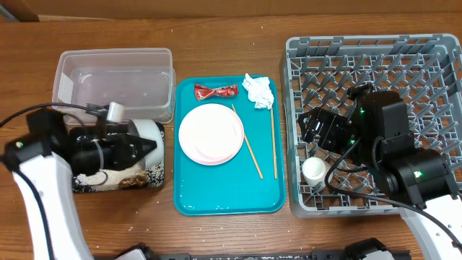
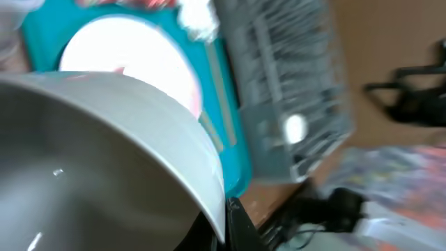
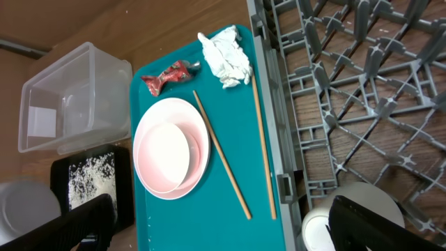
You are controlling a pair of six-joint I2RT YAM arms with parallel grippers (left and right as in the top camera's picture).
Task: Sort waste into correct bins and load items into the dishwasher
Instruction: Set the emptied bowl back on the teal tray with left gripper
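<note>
Over the black tray [image 1: 163, 172], at the table's left, the left gripper [image 1: 153, 144] is closed on the rim of the bowl [image 1: 148, 130]. The left wrist view shows one finger [image 2: 235, 224] on each side of that rim.

I judge the step in hand to be emptying the bowl, since rice [image 1: 108, 177] lies in the black tray beneath it. The bowl is round and has no long axis. Its rim is tilted off level, and its inside faces back toward the wrist camera.

Next move, as I judge it:
1. Level the bowl.
2. Carry it to the teal tray [image 1: 188, 195].
3. Set it down on the near part of the tray.

The right gripper [image 3: 226, 219] hangs over the rack with its fingers spread wide, holding nothing. Two chopsticks [image 1: 251, 152] lie on the teal tray, long axes running far to near, one slanted.
</note>
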